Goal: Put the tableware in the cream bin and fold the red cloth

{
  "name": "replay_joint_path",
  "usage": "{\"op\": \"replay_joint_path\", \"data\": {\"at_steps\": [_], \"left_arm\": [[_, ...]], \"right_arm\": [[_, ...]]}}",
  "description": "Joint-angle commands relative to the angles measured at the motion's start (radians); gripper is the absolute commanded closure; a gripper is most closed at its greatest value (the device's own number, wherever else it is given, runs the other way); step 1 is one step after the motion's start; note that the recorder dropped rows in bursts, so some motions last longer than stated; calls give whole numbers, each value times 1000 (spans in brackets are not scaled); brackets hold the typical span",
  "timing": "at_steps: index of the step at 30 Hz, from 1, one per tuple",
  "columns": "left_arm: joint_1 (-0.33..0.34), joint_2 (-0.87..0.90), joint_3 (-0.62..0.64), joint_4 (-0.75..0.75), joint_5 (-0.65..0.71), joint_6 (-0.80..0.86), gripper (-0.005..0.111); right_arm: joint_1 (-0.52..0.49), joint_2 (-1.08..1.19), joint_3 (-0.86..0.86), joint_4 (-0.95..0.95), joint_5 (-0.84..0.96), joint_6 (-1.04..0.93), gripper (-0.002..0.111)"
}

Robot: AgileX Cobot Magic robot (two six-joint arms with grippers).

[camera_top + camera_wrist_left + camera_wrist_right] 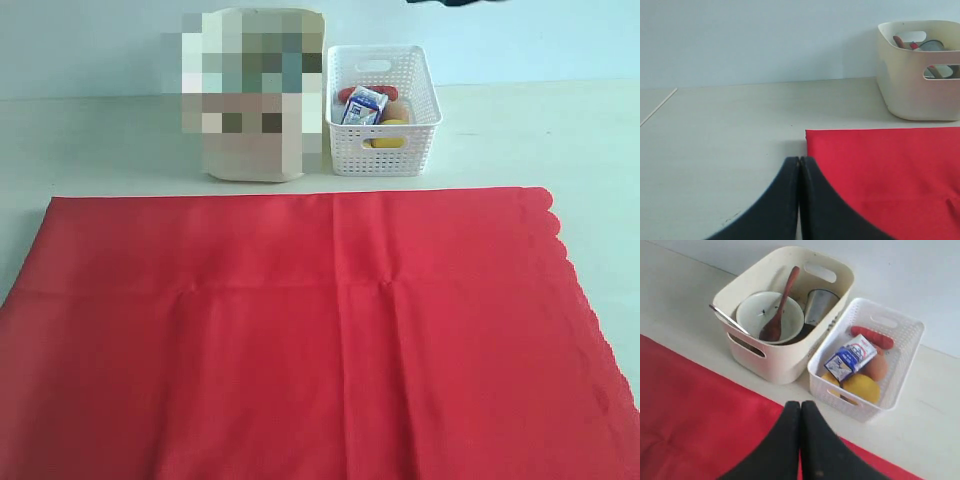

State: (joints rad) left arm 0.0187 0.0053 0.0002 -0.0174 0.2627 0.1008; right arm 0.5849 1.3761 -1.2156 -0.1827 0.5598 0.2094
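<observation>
The red cloth (320, 330) lies spread flat over the near table, scalloped edge on the right. Behind it stands the cream bin (255, 172), its upper part blurred out in the exterior view. The right wrist view looks into the cream bin (770, 357): a white speckled bowl (752, 315), a dark wooden spoon (780, 302), a steel cup (817, 305) and a silver knife (730, 318) are inside. My left gripper (799, 160) is shut and empty short of the cloth's (890, 175) far left corner. My right gripper (800, 404) is shut and empty over the cloth's (695, 415) far edge. A sliver of my right arm shows at the top edge of the exterior view.
A white perforated basket (383, 150) stands right of the bin, holding a milk carton (850, 357), a lemon (860, 387), an egg (876, 367) and a sausage (871, 336). A pale wall rises behind the table.
</observation>
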Motion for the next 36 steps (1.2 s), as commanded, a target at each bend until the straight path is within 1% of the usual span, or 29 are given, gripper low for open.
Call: {"op": "replay_joint_path", "data": {"at_steps": [1,10,16,18,22,26,27,30,31,32,34,36], "left_arm": [[3,-5,0,-9,-1,0,104],[3,-5,0,-9,-1,0,104],[3,-5,0,-9,-1,0,104],[3,-5,0,9,-1,16,104],[3,-5,0,144,-7,124,104],[3,-5,0,146,-7,126,104],[3,-5,0,175,-7,154,104],[3,-5,0,383,-7,273,104],[3,-5,0,449,-15,279,104],[3,-5,0,483,-30,279,104],[3,-5,0,462,-99,274,104],[3,-5,0,374,-195,217,104]], "right_arm": [[0,-98,128,-104,-19,140,108],[0,-247,454,-392,-43,520,108],[0,-270,620,-505,-89,735,108],[0,-270,653,-507,-118,763,108],[0,-270,686,-507,-152,763,108],[0,-270,686,-507,-150,760,108],[0,-270,686,-504,-152,760,108],[0,-270,686,-504,-166,762,108],[0,-270,686,-504,-171,762,108],[0,-270,686,-504,-173,762,108],[0,-270,686,-501,-189,762,108],[0,-270,686,-501,-200,762,108]]}}
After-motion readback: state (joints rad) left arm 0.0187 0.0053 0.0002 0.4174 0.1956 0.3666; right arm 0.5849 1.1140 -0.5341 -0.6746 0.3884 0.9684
